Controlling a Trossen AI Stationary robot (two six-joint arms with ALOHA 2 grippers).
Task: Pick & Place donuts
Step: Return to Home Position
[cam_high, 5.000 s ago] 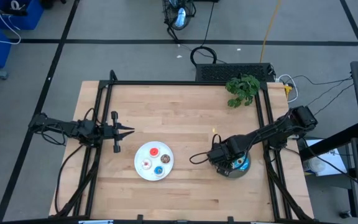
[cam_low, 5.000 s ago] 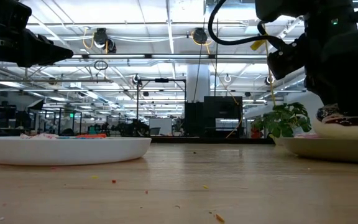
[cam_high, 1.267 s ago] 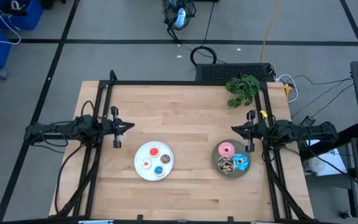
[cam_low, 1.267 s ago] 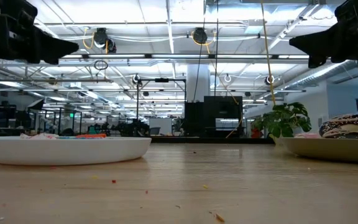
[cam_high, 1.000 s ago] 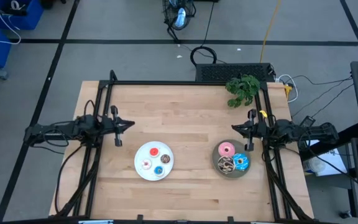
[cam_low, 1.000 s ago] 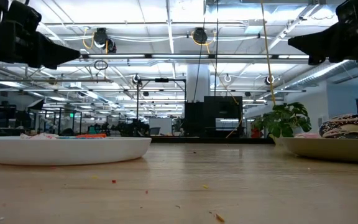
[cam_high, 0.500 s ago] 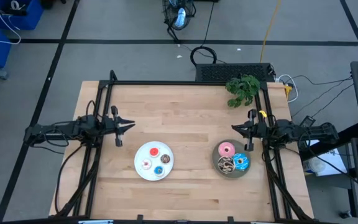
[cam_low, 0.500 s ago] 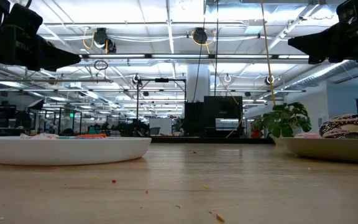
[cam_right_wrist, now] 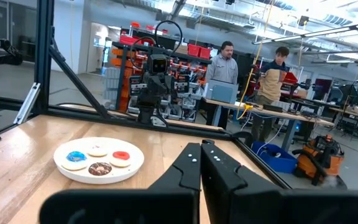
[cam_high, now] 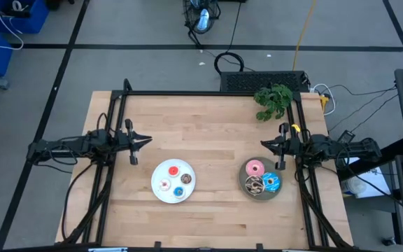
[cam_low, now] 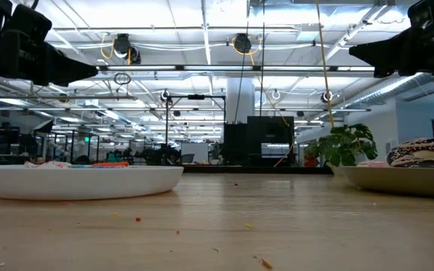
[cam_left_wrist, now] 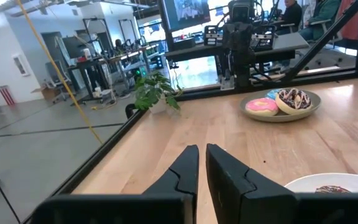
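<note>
Four tiny donuts lie flat on the white plate (cam_high: pixel 161 172): red (cam_high: pixel 173 170), pink-white (cam_high: pixel 165 185), brown (cam_high: pixel 186 179) and blue (cam_high: pixel 179 192). On the grey plate (cam_high: pixel 244 176) rest the pink-iced donut (cam_high: pixel 255 167), the chocolate donut (cam_high: pixel 255 185) and the blue-iced donut (cam_high: pixel 271 183). My left gripper (cam_high: pixel 147 142) hovers at the table's left, above and beyond the white plate, fingers (cam_left_wrist: pixel 191 163) nearly together with nothing between them. My right gripper (cam_high: pixel 263 145) hovers shut at the right, just beyond the grey plate.
A green plant (cam_high: pixel 273 100) stands at the far right corner, beside a black box (cam_high: pixel 263 82) past the far edge. Black frame rails (cam_high: pixel 114 119) run along the left and right sides. Bare wood lies between the plates. Two people (cam_right_wrist: pixel 222 59) stand beyond the table.
My left gripper has shifted a little toward the far edge. The plates and donuts have stayed where they were.
</note>
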